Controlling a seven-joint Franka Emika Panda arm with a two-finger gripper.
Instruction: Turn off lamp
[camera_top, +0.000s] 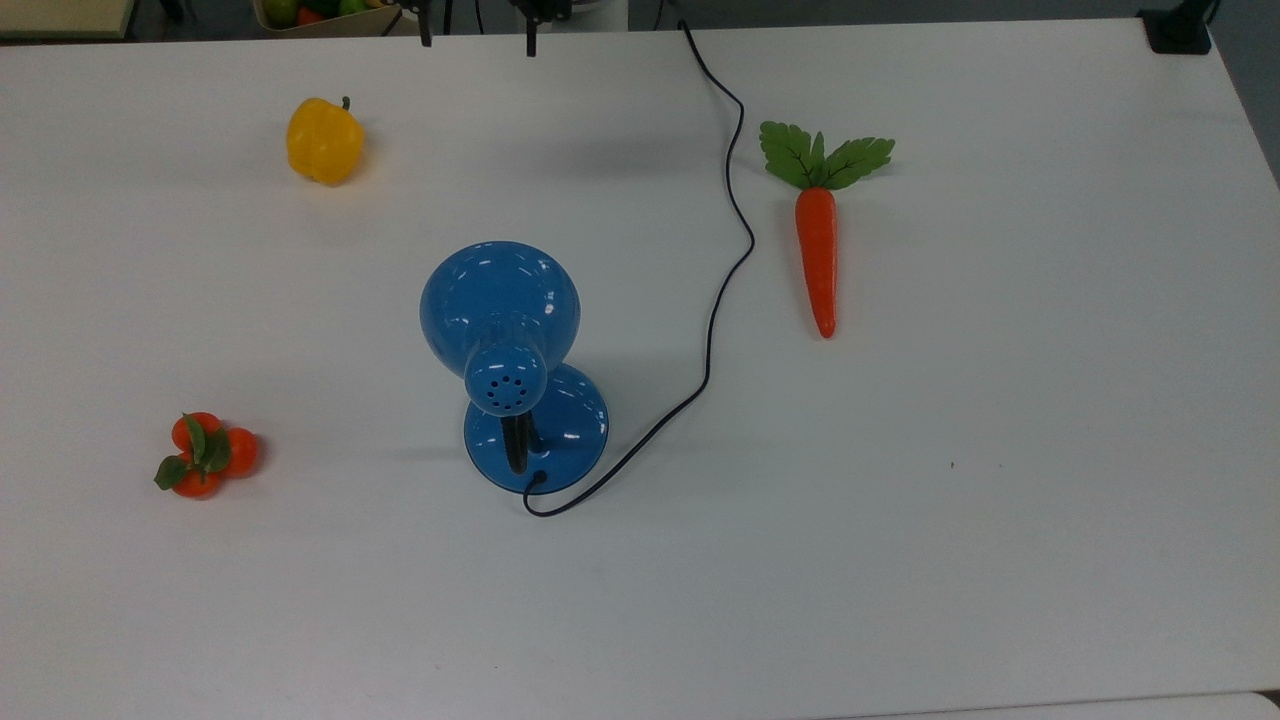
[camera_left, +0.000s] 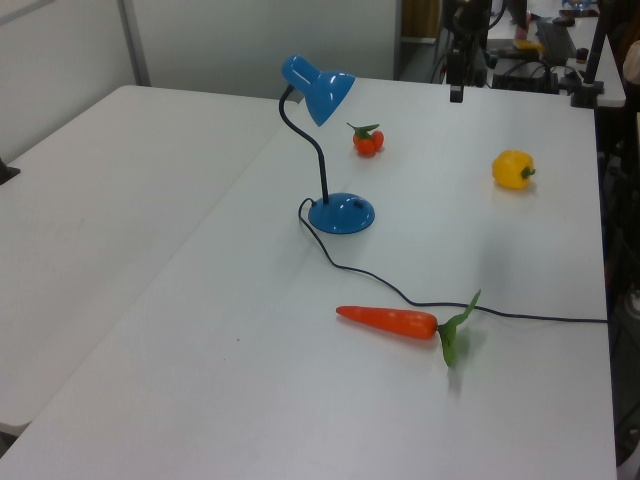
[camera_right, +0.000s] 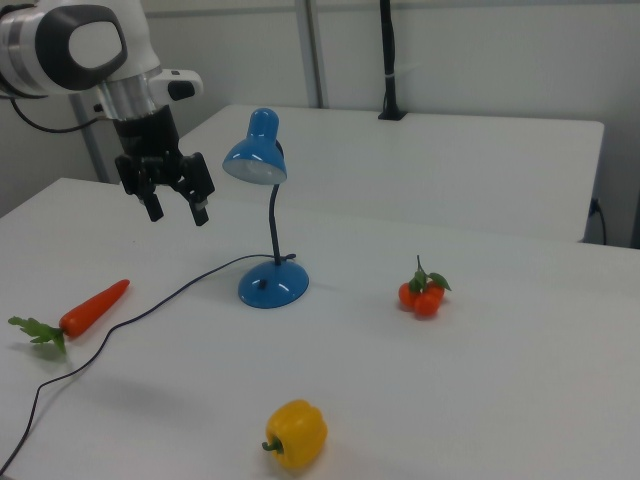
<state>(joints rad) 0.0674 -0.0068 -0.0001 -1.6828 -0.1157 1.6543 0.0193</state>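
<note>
The blue lamp (camera_top: 500, 305) stands mid-table with its dome shade over the round base (camera_top: 570, 425). Its black cord (camera_top: 718, 280) runs to the far edge in the top view. The left view shows the lamp (camera_left: 318, 90) on its gooseneck above its base (camera_left: 341, 214). In the right view the lamp (camera_right: 255, 160) faces down and left. My gripper (camera_top: 478, 40) hangs at the top edge of the top view, open and holding nothing, well away from the lamp. In the right view the gripper (camera_right: 178, 212) is left of the shade, above the table. The left view has the gripper (camera_left: 456, 88) at the far end.
A yellow pepper (camera_top: 323, 140) lies at the top view's upper left. A carrot (camera_top: 817, 240) lies at its right beyond the cord. A cluster of small orange fruits (camera_top: 203, 455) sits at its lower left. A second white table (camera_left: 110, 190) adjoins in the left view.
</note>
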